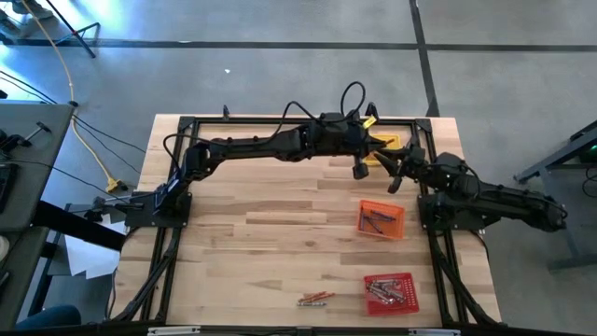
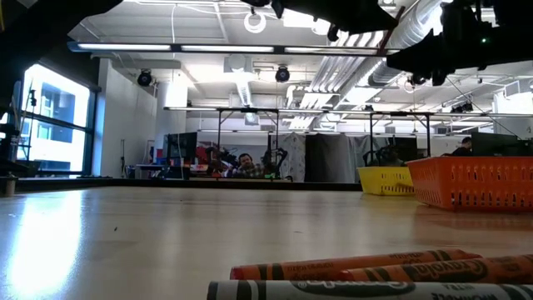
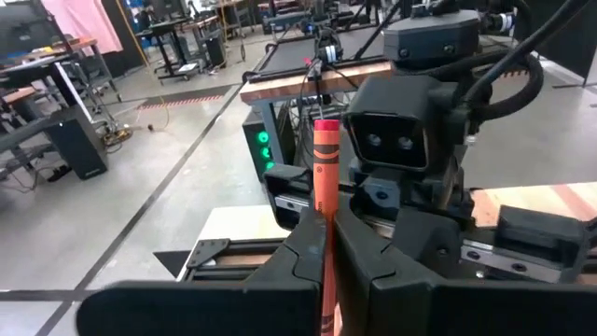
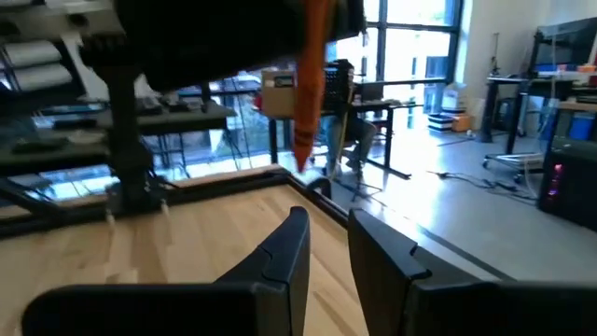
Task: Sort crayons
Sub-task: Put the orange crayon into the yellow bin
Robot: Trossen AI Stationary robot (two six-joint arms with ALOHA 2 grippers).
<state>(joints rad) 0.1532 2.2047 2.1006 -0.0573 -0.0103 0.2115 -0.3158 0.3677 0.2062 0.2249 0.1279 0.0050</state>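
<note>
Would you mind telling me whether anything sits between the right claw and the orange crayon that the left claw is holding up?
Nothing visible does. The left claw is shut on the orange crayon, holding it in the air facing the right claw, whose fingers are parted with nothing between them. Only open air shows between them.

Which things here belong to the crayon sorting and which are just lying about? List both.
Job: crayon in the left tool, shut on it; loose crayons on the table; yellow tray, orange tray, red tray; right tool, open.
Lying about: yellow cable; papers beside the table.
</note>
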